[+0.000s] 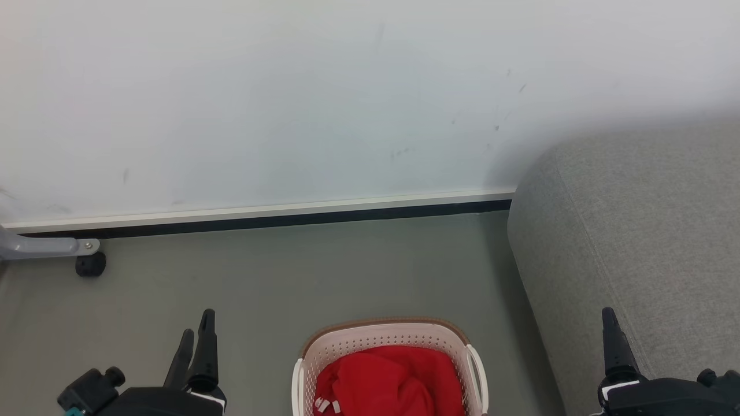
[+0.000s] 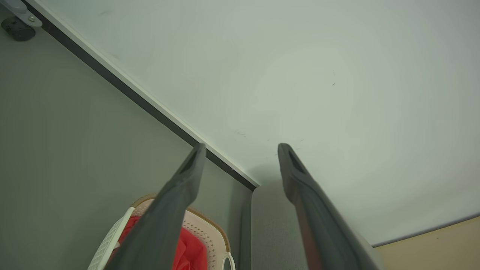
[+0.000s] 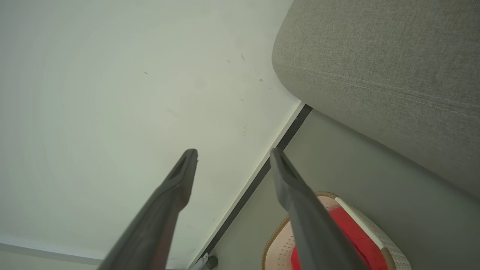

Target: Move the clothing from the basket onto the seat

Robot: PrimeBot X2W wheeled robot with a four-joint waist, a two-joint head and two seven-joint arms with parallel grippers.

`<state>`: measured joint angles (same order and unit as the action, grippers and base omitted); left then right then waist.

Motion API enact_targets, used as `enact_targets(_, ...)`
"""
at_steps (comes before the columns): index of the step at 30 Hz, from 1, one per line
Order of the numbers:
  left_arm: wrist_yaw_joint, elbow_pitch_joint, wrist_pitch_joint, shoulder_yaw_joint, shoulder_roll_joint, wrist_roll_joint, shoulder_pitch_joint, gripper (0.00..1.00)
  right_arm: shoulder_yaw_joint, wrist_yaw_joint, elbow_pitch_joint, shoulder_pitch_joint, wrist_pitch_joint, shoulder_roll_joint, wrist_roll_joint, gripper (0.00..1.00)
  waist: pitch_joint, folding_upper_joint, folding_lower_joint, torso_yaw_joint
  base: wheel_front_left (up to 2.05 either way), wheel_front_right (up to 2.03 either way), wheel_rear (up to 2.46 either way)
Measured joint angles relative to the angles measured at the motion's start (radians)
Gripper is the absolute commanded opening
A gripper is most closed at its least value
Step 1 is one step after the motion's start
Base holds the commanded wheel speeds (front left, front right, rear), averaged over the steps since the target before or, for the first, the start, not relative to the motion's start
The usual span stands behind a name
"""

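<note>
The cream-white perforated basket (image 1: 386, 341) with a brown rim stands on the grey floor at the bottom centre of the head view. Red clothing (image 1: 393, 381) with a bit of white trim lies bunched inside it. The light-grey seat (image 1: 636, 231) rises at the right, close beside the basket. My left gripper (image 1: 196, 332) is open, low at the left of the basket, nothing between its fingers. My right gripper (image 1: 610, 323) is at the lower right in front of the seat. In the wrist views both grippers (image 2: 242, 148) (image 3: 232, 153) stand open and empty above the basket (image 2: 210, 228) (image 3: 277, 243).
A white wall with a dark skirting strip (image 1: 266, 219) runs across behind the basket. A grey metal leg with a black caster (image 1: 89, 263) sits at the far left on the floor. Bare grey floor (image 1: 289, 277) lies between the wall and the basket.
</note>
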<state>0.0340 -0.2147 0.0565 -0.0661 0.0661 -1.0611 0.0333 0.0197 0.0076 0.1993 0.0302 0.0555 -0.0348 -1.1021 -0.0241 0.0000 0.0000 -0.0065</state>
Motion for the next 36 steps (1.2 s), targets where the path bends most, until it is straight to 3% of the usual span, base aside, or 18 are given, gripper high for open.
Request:
enact_targets(21, -0.053, 0.025, 0.076, -0.078, 0.067, 0.388, -0.003, 1.00, 0.109, -0.053, -0.036, -0.003, 0.078, -0.039, 0.371, 1.00, -0.016, 0.0000, -0.0001, -0.007, 0.00, 0.00, 0.00)
enact_targets(36, -0.088, 0.025, 0.130, -0.100, 0.092, 0.584, -0.028, 1.00, 0.167, -0.085, -0.047, -0.022, 0.129, -0.050, 0.571, 1.00, -0.032, 0.0000, -0.0001, -0.012, 0.00, 0.00, 0.00)
